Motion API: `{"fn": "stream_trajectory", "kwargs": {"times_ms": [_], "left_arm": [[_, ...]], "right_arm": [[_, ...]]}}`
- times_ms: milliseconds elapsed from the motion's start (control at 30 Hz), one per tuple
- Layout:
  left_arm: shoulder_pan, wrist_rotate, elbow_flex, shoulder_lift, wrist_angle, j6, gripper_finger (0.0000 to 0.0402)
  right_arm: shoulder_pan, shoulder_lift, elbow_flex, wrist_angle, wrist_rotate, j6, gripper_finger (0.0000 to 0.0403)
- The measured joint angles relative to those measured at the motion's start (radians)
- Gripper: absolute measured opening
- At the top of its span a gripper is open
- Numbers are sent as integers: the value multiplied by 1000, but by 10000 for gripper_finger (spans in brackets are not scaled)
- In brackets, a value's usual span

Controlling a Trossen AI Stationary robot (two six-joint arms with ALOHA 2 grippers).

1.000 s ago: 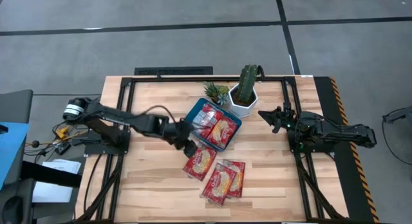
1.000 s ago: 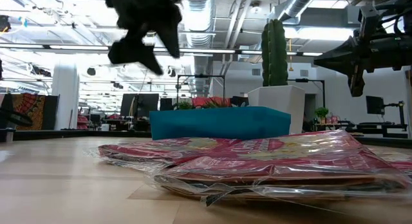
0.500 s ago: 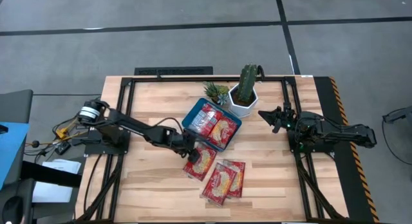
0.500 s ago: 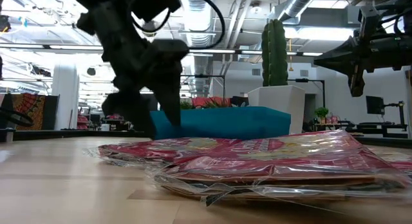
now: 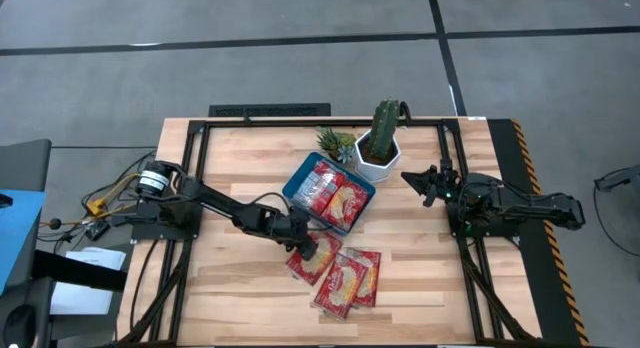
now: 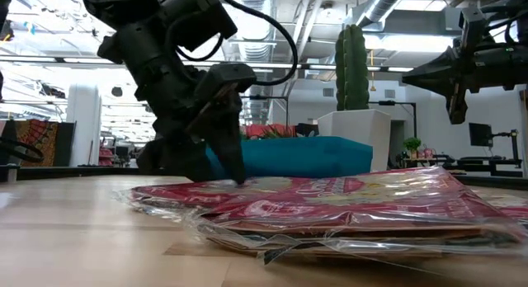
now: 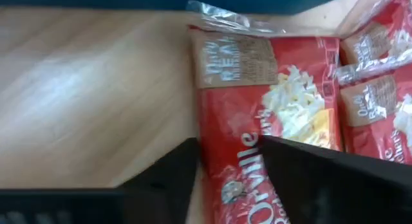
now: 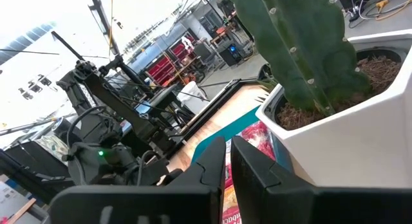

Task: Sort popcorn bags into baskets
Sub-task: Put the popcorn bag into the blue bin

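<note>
My left hand [image 5: 305, 241], fingers apart, straddles the edge of a popcorn bag [image 5: 314, 255] at frame centre on the table [image 5: 230, 288]. Two more bags [image 5: 347, 278] lie lower right; the basket [image 5: 300, 173], above, holds others. My right hand [image 5: 413, 179], nearly closed and empty, hovers right of the cactus pot [image 5: 380, 160].

Pale wooden table [image 5: 230, 278], mid-frame; teal basket [image 5: 300, 175], cactus pot [image 5: 380, 160], three loose popcorn bags [image 5: 345, 278] lower centre.
</note>
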Motion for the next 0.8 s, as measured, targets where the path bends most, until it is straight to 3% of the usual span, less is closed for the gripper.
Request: {"fn": "stream_trajectory", "kwargs": {"times_ms": [167, 233, 533, 800], "left_arm": [[-3, 26, -1, 1, 11, 17, 40], [-5, 41, -1, 2, 14, 15, 13], [-5, 154, -3, -82, -9, -84, 4], [-4, 150, -2, -263, -47, -224, 2]], "right_arm": [[0, 0, 0, 0, 0, 0, 52], [0, 0, 0, 0, 0, 0, 52], [0, 0, 0, 1, 0, 0, 52], [0, 0, 0, 1, -1, 0, 52]]}}
